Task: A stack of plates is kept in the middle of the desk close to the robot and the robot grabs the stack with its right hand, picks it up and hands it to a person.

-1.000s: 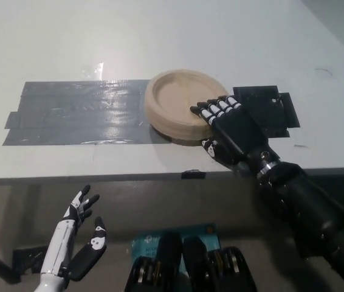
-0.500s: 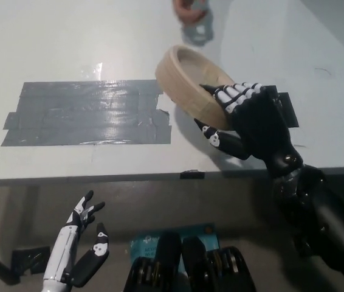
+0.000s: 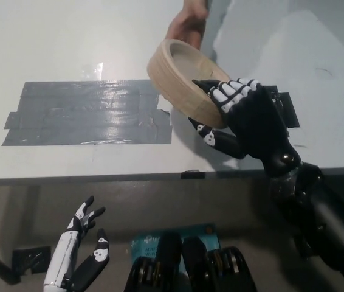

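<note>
The stack of tan plates (image 3: 181, 76) hangs tilted above the white desk (image 3: 68, 36), lifted clear of it. My black right hand (image 3: 242, 118) is shut on the stack's near right rim, fingers over the edge and thumb underneath. A person's hand (image 3: 187, 24) reaches in from the top and meets the stack's far rim. My white left hand (image 3: 78, 255) rests open at the lower left, below the desk's front edge.
A wide patch of grey tape (image 3: 87, 112) lies on the desk left of the stack. A black patch (image 3: 278, 109) shows on the desk behind my right hand. The desk's front edge (image 3: 129, 176) runs across the middle of the picture.
My right hand closed on the stack and lifted it off the desk, tilting it up and away. A person's hand came in from the top and reached the far rim.
</note>
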Controlling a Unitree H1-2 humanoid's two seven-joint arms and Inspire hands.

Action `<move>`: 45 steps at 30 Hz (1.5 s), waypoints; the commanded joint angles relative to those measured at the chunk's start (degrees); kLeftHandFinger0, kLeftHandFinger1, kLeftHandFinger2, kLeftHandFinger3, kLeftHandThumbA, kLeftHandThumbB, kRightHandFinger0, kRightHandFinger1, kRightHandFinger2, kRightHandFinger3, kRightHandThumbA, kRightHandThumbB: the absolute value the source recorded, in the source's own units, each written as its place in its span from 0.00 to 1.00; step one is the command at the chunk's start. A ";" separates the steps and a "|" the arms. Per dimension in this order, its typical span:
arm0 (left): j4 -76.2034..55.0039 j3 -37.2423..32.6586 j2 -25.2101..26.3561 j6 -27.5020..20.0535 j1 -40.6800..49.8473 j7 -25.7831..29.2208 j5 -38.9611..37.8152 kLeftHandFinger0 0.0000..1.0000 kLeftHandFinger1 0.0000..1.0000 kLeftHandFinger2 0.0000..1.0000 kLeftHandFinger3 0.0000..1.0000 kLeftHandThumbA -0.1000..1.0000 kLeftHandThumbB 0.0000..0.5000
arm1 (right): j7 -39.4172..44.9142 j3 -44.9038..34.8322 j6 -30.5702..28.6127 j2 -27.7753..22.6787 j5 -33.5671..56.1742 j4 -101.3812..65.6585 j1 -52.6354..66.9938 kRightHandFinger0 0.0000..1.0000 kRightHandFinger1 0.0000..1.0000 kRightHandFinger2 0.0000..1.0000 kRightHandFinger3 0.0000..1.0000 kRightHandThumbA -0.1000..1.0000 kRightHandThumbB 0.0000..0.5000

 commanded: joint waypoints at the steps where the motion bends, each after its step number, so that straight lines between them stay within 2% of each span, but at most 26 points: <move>1: -0.92 -0.11 0.15 -2.66 0.88 0.15 0.02 1.00 1.00 0.88 1.00 0.28 0.00 | -5.42 -0.73 -1.24 1.42 -1.14 5.65 -8.56 0.00 0.02 0.62 0.70 0.00 0.50; 5: -0.99 -0.01 -0.05 -3.09 1.55 0.35 -0.07 1.00 1.00 0.85 1.00 0.28 0.00 | -6.72 -0.03 -1.12 3.13 -0.72 14.51 -13.15 0.00 0.02 0.63 0.71 0.00 0.48; 6: -1.12 0.00 -0.11 -2.98 1.64 0.41 0.03 1.00 1.00 0.84 1.00 0.27 0.00 | -6.98 0.35 -0.72 3.52 -0.97 16.53 -14.24 0.00 0.04 0.65 0.73 0.00 0.51; 7: -1.17 0.00 -0.11 -3.04 1.64 0.48 0.18 1.00 1.00 0.83 1.00 0.26 0.00 | -6.97 0.75 0.22 3.97 -1.40 18.43 -15.34 0.00 0.06 0.67 0.67 0.00 0.55; 9: -1.21 0.08 0.02 -2.91 1.42 0.43 0.32 1.00 1.00 0.84 1.00 0.28 0.00 | -6.06 0.64 1.32 5.06 -0.68 21.37 -16.86 0.00 0.11 0.71 0.66 0.00 0.56; 10: -1.36 0.06 -0.02 -2.80 1.59 0.38 0.27 1.00 1.00 0.84 1.00 0.28 0.00 | -5.39 0.48 1.75 5.46 -0.17 22.33 -17.16 0.01 0.20 0.71 0.65 0.00 0.59; 11: -1.50 -0.12 -0.18 -2.73 1.97 0.34 0.28 1.00 1.00 0.84 1.00 0.28 0.00 | 4.58 -1.29 5.97 6.59 3.28 22.03 -16.99 0.50 0.80 1.00 1.00 0.37 0.58; 12: -1.50 -0.26 -0.27 -2.60 1.90 0.30 0.38 1.00 1.00 0.85 1.00 0.28 0.00 | 12.64 -2.48 7.94 7.05 6.58 21.36 -17.03 1.00 1.00 1.00 1.00 0.39 0.64; 14: -1.51 -0.05 -0.07 -2.46 1.20 0.12 0.09 1.00 1.00 0.86 1.00 0.30 0.00 | 23.48 -3.03 10.19 7.22 9.90 19.11 -17.28 1.00 1.00 1.00 1.00 0.50 0.83; 15: -1.48 0.31 0.15 -2.44 0.64 0.12 -0.15 1.00 1.00 0.86 1.00 0.29 0.00 | 25.71 -3.14 10.99 7.42 10.47 18.19 -17.44 1.00 1.00 1.00 1.00 0.54 0.90; 16: -1.56 0.42 0.23 -2.44 0.64 0.12 -0.22 1.00 1.00 0.86 1.00 0.29 0.00 | 26.62 -3.19 11.31 7.50 10.76 17.51 -17.23 1.00 1.00 1.00 1.00 0.54 0.90; 17: -1.49 0.49 0.23 -2.56 0.39 0.25 -0.09 1.00 1.00 0.85 1.00 0.27 0.00 | 29.85 -3.18 12.09 7.16 11.98 14.21 -15.91 1.00 1.00 1.00 1.00 0.61 0.98; 18: -1.38 0.44 0.21 -2.64 0.14 0.33 0.11 1.00 1.00 0.85 1.00 0.26 0.00 | 30.94 -3.18 12.28 6.90 12.43 12.95 -15.43 1.00 1.00 1.00 1.00 0.63 0.99; 20: -1.80 0.33 0.24 -1.79 -0.19 0.05 0.13 1.00 1.00 0.86 1.00 0.30 0.00 | 35.51 -3.21 12.99 5.25 15.06 5.13 -12.20 1.00 1.00 1.00 1.00 0.72 1.00; 23: -1.82 0.36 0.33 -1.88 0.07 -0.10 -0.19 1.00 1.00 0.85 1.00 0.28 0.00 | 38.20 -3.58 13.02 3.44 18.02 -2.45 -8.92 1.00 1.00 1.00 1.00 0.74 1.00; 26: -2.21 0.17 0.23 -1.11 0.30 -0.28 -0.14 1.00 1.00 0.89 1.00 0.28 0.00 | 40.48 -4.46 13.17 0.57 21.74 -12.24 -4.53 1.00 1.00 1.00 1.00 0.77 1.00; 27: -2.17 0.24 0.35 -1.26 0.51 -0.28 -0.17 1.00 1.00 0.92 1.00 0.28 0.00 | 41.42 -4.92 13.59 -0.94 23.51 -17.47 -2.13 1.00 1.00 1.00 1.00 0.82 0.98; 29: -1.91 0.38 0.42 -1.46 0.52 -0.21 -0.29 1.00 1.00 0.95 1.00 0.29 0.00 | 42.16 -5.64 13.60 -2.90 25.79 -23.42 0.84 1.00 1.00 1.00 1.00 0.84 0.96; 31: -1.52 0.37 0.31 -1.67 0.31 0.01 -0.09 1.00 1.00 1.00 1.00 0.38 0.00 | 43.51 -7.24 15.51 -6.27 29.03 -33.97 6.02 1.00 1.00 1.00 1.00 0.87 0.94; 32: -1.26 0.41 0.41 -2.10 0.17 0.01 -0.17 1.00 1.00 1.00 1.00 0.48 0.00 | 43.92 -8.10 16.45 -7.76 31.42 -38.90 8.51 1.00 1.00 1.00 1.00 0.87 0.92; 35: -1.17 0.59 0.57 -2.27 0.03 0.00 -0.35 1.00 1.00 1.00 1.00 0.68 0.00 | 44.29 -9.49 18.38 -9.50 33.54 -46.03 12.14 1.00 1.00 1.00 1.00 0.90 0.93; 36: -1.11 0.57 0.60 -2.15 -0.10 0.13 0.05 1.00 1.00 1.00 1.00 0.82 0.00 | 43.36 -10.27 18.37 -10.52 33.87 -49.67 14.40 1.00 1.00 1.00 1.00 0.93 0.91; 37: -1.12 0.52 0.67 -2.01 -0.06 0.22 0.46 1.00 1.00 1.00 1.00 0.88 0.00 | 41.93 -11.00 17.69 -11.44 34.48 -53.18 17.28 1.00 1.00 1.00 1.00 0.90 0.88; 40: -0.93 0.62 0.54 -1.50 -0.95 0.13 0.15 1.00 1.00 1.00 1.00 0.91 0.00 | 38.06 -12.01 16.04 -12.62 37.94 -60.00 25.33 1.00 1.00 1.00 1.00 0.84 0.84; 43: -1.01 0.77 0.51 -1.19 -1.15 0.09 -0.08 1.00 1.00 1.00 1.00 0.93 0.00 | 36.82 -11.73 16.27 -12.33 40.80 -62.28 29.28 1.00 1.00 1.00 1.00 0.79 0.86; 45: -1.20 0.75 0.57 -1.05 -0.92 0.08 0.07 1.00 1.00 1.00 1.00 0.97 0.00 | 33.39 -10.91 12.88 -10.92 40.06 -61.10 35.07 1.00 1.00 1.00 1.00 0.79 0.82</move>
